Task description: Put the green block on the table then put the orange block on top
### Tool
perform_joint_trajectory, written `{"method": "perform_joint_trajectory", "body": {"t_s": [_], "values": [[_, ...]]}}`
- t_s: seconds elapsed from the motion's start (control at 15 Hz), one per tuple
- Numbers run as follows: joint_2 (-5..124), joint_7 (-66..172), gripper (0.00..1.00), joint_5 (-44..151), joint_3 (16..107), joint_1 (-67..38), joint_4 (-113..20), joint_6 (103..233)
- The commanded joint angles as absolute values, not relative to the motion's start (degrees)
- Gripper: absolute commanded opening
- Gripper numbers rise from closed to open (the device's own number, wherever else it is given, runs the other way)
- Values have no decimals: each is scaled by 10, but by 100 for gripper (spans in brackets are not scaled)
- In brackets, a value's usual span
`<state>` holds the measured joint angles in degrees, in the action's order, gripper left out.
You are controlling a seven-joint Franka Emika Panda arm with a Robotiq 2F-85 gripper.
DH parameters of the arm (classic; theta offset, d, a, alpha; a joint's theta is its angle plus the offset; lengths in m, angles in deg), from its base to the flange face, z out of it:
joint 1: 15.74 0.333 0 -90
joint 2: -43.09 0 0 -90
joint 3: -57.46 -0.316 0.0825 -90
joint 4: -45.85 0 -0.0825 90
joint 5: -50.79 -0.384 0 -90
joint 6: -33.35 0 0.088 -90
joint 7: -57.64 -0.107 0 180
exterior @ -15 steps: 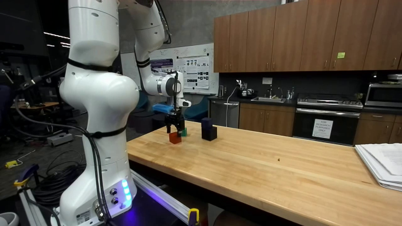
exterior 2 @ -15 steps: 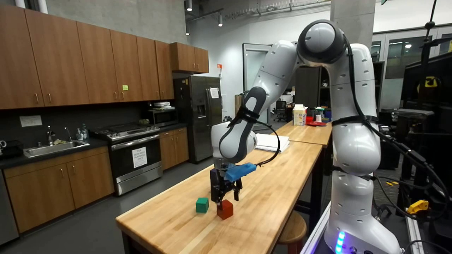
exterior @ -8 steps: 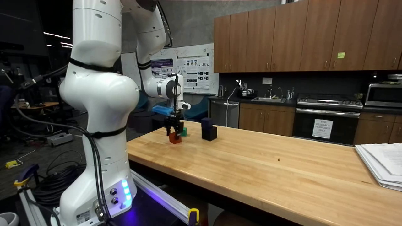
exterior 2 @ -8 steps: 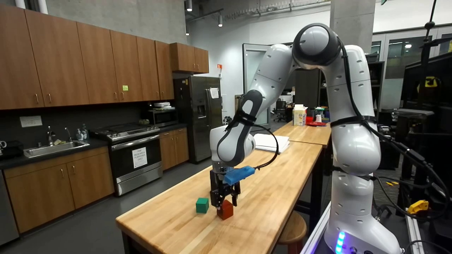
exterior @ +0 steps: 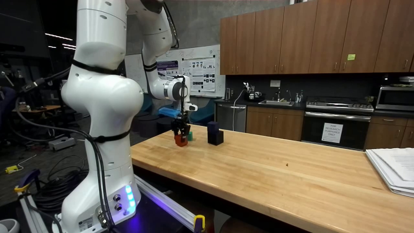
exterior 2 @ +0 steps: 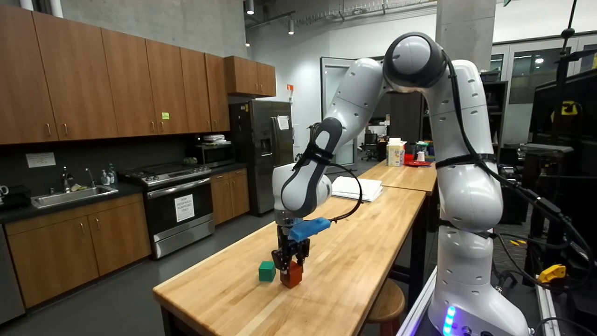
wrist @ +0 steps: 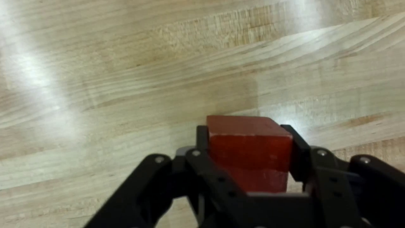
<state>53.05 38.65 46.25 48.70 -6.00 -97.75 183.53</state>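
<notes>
The orange block [wrist: 250,152] is squeezed between both black fingers [wrist: 299,152] in the wrist view, a pad against each side. In both exterior views my gripper [exterior 2: 293,265] points down over the orange block [exterior 2: 292,276], at one end of the wooden table [exterior 2: 242,303]. Whether the block's underside touches the tabletop I cannot tell. The green block [exterior 2: 267,271] sits on the table a short gap away from the orange one. In an exterior view the green block [exterior: 190,136] is partly hidden behind the gripper; the wrist view does not include it.
A dark blue cube [exterior: 212,127] rests on a black cube [exterior: 215,138], a little beyond the green block. Stacked papers [exterior: 391,168] lie farther along the table. A carton [exterior 2: 395,152] and red items stand at its distant end.
My gripper has lowered and its fingers have closed on the orange block. The orange block has shifted slightly toward the green block, which has stayed put.
</notes>
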Motion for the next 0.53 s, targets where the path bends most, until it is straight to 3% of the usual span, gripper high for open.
{"method": "perform_joint_trajectory", "body": {"t_s": [0.0,0.47], "values": [[514,389,31,466,490,-53,-962,1815],[511,408,31,476,488,-52,-912,1778]]}}
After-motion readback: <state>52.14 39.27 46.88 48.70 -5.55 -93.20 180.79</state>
